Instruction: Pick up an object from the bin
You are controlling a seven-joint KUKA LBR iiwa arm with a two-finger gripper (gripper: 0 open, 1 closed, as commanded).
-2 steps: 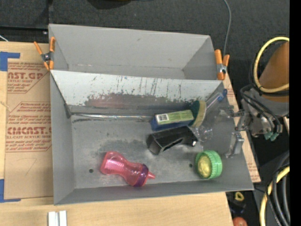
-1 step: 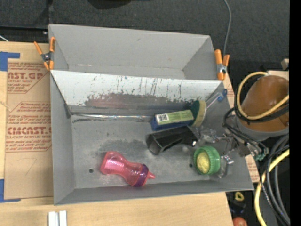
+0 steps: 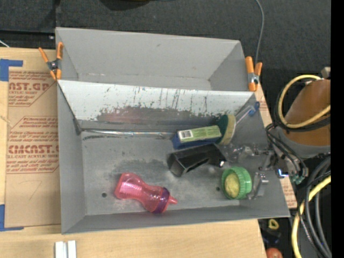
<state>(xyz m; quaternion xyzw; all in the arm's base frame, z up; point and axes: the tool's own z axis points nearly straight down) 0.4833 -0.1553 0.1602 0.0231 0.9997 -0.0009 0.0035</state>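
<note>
Where claw (image 3: 251,168) hangs: round green lid (image 3: 237,183) | glossy pink bottle (image 3: 141,191) apart

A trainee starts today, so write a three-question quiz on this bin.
1. True or false: the pink bottle stands upright.
2. Which thing lies nearest the gripper? A) pink bottle B) green lid C) black case
3. Fill in: in the view, the brush with the barcode lies just ___ the black case (above or below).

Key: 1 false, it lies on its side. 2 B. 3 above.
</note>
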